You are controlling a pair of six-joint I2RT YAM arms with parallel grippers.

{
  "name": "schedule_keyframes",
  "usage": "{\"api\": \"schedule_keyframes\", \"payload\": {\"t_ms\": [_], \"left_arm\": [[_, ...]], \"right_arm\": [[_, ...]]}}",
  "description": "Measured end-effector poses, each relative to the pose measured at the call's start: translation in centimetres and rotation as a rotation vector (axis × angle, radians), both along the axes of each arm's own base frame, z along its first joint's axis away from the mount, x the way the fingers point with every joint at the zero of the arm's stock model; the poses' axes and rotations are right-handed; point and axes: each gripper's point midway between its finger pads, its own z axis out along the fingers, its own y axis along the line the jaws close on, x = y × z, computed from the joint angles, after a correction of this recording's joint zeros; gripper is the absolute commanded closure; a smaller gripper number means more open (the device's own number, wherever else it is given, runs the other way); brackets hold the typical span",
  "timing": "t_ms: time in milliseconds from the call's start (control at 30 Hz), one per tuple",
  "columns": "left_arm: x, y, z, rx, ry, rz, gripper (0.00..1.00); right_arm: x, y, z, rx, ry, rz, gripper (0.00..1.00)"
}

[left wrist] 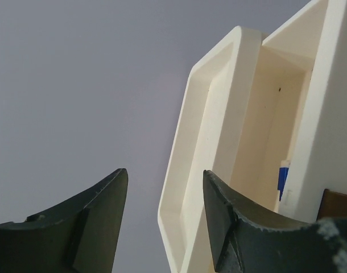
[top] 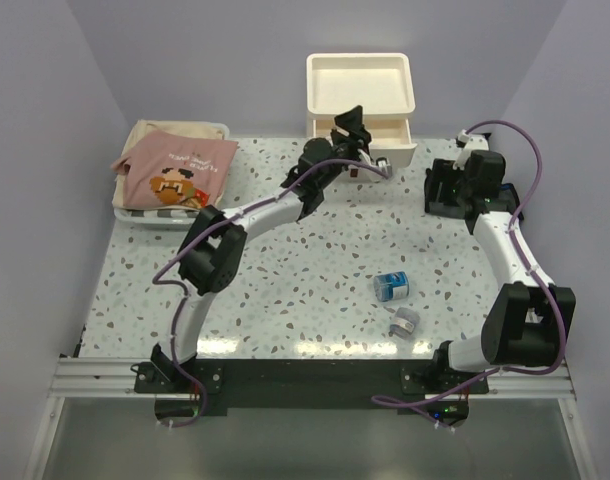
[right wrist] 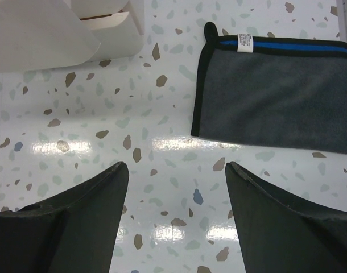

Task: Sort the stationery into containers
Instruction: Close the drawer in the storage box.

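Observation:
The cream-white drawer unit (top: 360, 85) stands at the back centre, with a drawer (top: 397, 135) pulled out. My left gripper (top: 350, 124) is open and empty right in front of the unit. The left wrist view shows the left gripper (left wrist: 165, 173) beside the unit's tray-like top (left wrist: 219, 114), with a blue pen (left wrist: 283, 179) inside the open drawer. My right gripper (top: 453, 182) is open and empty above the dark navy pouch (top: 440, 205). In the right wrist view the right gripper (right wrist: 176, 165) hangs over bare table near the pouch (right wrist: 276, 96). A blue roll (top: 391, 287) and a grey roll (top: 403, 322) lie on the table at front right.
A white tray (top: 135, 215) holding a pink printed bag (top: 180, 170) sits at the back left. The drawer unit's corner (right wrist: 60, 28) shows at the top left of the right wrist view. Purple walls close in the sides and back.

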Motion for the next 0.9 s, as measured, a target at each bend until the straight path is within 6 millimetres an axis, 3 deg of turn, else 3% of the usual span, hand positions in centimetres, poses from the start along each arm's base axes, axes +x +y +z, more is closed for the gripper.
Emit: {"api": "schedule_keyframes", "payload": {"t_ms": [200, 233, 300, 333, 367, 467, 533, 600, 767, 833, 900], "left_arm": [[-2.4, 2.9, 0.6, -0.022, 0.027, 0.032, 0.43], [-3.4, 3.7, 0.9, -0.026, 0.054, 0.032, 0.59], [-5.8, 5.6, 2.7, -0.049, 0.099, 0.019, 0.93], [-7.1, 6.4, 3.6, -0.062, 0.119, 0.006, 1.00], [-8.7, 7.3, 4.9, -0.077, 0.133, -0.014, 1.00], [-12.7, 9.1, 7.2, -0.121, 0.183, -0.085, 1.00], [-13.9, 9.0, 7.0, -0.135, 0.242, -0.128, 1.00], [-14.1, 8.2, 4.7, -0.146, 0.357, -0.162, 1.00], [-13.0, 6.5, -5.6, -0.125, 0.689, -0.141, 1.00], [-12.4, 6.7, -9.2, -0.126, 0.795, -0.107, 1.00], [-11.5, 7.4, -11.3, -0.141, 0.858, -0.070, 1.00]], "right_arm": [[-0.1, 0.1, -0.1, -0.003, 0.001, 0.008, 0.28], [-0.1, 0.1, -0.1, -0.004, 0.002, 0.013, 0.30], [-0.3, 0.5, -0.4, -0.005, 0.007, 0.045, 0.46], [-0.3, 0.7, -0.5, -0.006, 0.009, 0.064, 0.53], [-0.4, 0.9, -0.6, -0.004, 0.011, 0.080, 0.70], [-0.3, 1.7, -0.4, 0.008, -0.002, 0.128, 0.95], [-0.1, 2.4, -0.2, 0.028, -0.013, 0.163, 1.00], [0.3, 3.2, -0.2, 0.059, -0.022, 0.199, 1.00], [2.6, 5.1, 0.4, 0.159, -0.047, 0.263, 1.00], [3.9, 5.5, 0.8, 0.188, -0.061, 0.281, 1.00], [5.0, 5.9, 1.3, 0.212, -0.077, 0.298, 1.00]]}}
